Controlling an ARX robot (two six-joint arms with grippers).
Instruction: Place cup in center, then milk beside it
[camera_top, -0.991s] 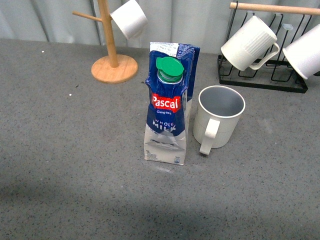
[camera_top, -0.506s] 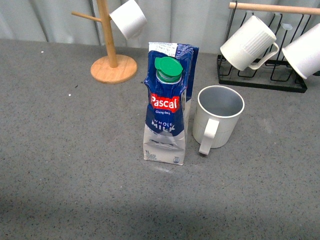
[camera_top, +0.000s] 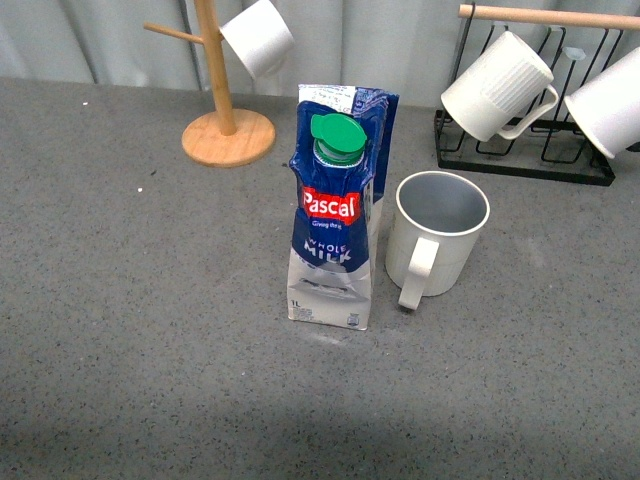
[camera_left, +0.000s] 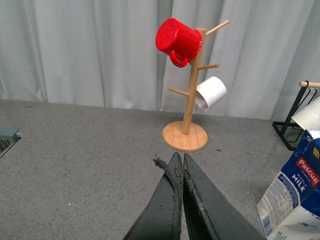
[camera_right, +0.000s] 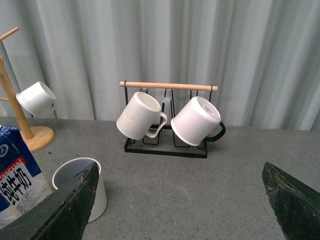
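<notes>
The cup (camera_top: 436, 240), a cream ribbed mug with a grey-blue inside, stands upright in the middle of the grey tabletop (camera_top: 150, 300), handle toward me. The milk (camera_top: 335, 215), a blue and white Pascal carton with a green cap, stands upright close on its left. Neither arm shows in the front view. My left gripper (camera_left: 179, 159) is shut and empty above the table, the milk (camera_left: 295, 195) off to its side. My right gripper (camera_right: 180, 192) is open wide and empty, with the cup (camera_right: 82, 185) and the milk (camera_right: 17, 177) beside one finger.
A wooden mug tree (camera_top: 225, 100) with a plain white cup (camera_top: 258, 38) stands at the back left; a red mug (camera_left: 177, 41) hangs higher on it. A black wire rack (camera_top: 520, 150) at the back right holds a whiter ribbed mug (camera_top: 497, 88) and a smooth white cup (camera_top: 610, 100).
</notes>
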